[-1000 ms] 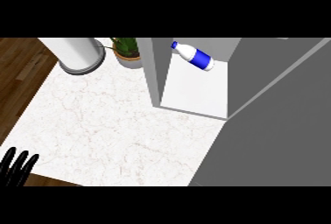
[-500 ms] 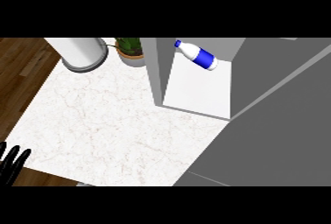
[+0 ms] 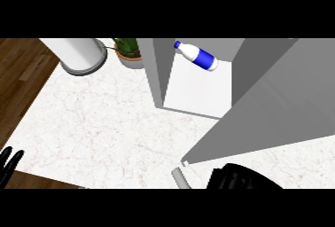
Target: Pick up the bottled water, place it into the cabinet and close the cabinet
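Bottle's in, door's open. I read closing the cabinet as the only step left.

Left robot hand (image 3: pixel 9 160) rests at the lower-left edge, fingers up and apart, holding nothing. Past the white paper-towel roll (image 3: pixel 78 53) and potted plant (image 3: pixel 130 52) on the table (image 3: pixel 98 124), the bottled water (image 3: pixel 196 56) lies tilted on the white shelf inside the cabinet (image 3: pixel 157 71), so placing looks done. The cabinet door (image 3: pixel 281 97) is partly swung shut. The right robot hand (image 3: pixel 239 177) sits low by its bottom edge near the handle (image 3: pixel 180 177), probably staged to push. I can't tell whether it's open or closed.

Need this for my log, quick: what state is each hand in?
Left hand: open, holding nothing, resting at the lower left edge.
Right hand: cannot be told.
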You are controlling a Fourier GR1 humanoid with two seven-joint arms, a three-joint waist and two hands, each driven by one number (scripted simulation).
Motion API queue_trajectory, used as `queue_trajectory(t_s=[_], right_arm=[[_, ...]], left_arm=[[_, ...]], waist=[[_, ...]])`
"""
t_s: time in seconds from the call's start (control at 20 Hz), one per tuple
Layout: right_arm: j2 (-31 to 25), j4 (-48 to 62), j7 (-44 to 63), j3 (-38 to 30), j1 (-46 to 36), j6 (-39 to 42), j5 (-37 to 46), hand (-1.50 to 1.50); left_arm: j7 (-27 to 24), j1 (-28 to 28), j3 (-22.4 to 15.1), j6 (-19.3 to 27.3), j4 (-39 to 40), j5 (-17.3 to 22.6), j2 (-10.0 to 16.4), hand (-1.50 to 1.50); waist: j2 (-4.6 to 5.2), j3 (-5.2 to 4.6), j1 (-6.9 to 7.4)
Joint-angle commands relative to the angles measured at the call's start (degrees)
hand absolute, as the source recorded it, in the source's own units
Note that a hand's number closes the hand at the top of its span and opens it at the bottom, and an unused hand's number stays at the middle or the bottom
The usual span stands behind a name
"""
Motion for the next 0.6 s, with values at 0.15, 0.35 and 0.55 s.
queue_trajectory(t_s=[0.15, 0.35, 0.55], right_arm=[[11.1, 19.6, 3.9, -9.5, -17.9, -12.9, 4.0, 1.50], [13.8, 32.3, 3.9, -14.9, -30.7, -15.2, 5.1, 1.50], [13.4, 46.0, 2.7, -18.4, -40.6, -14.1, 6.3, 1.50]], left_arm=[[-0.3, 0.9, 1.4, -2.9, 0.9, 1.4, 0.8, -1.50], [-0.3, 1.3, 2.3, -4.5, 1.6, 2.5, 0.7, -1.50], [-0.4, 2.4, 3.4, -5.0, 1.3, 2.8, 0.8, -1.50]], waist=[[-0.76, 0.24, -1.57], [-0.99, 0.37, -3.05], [-1.09, 0.47, -3.97]])
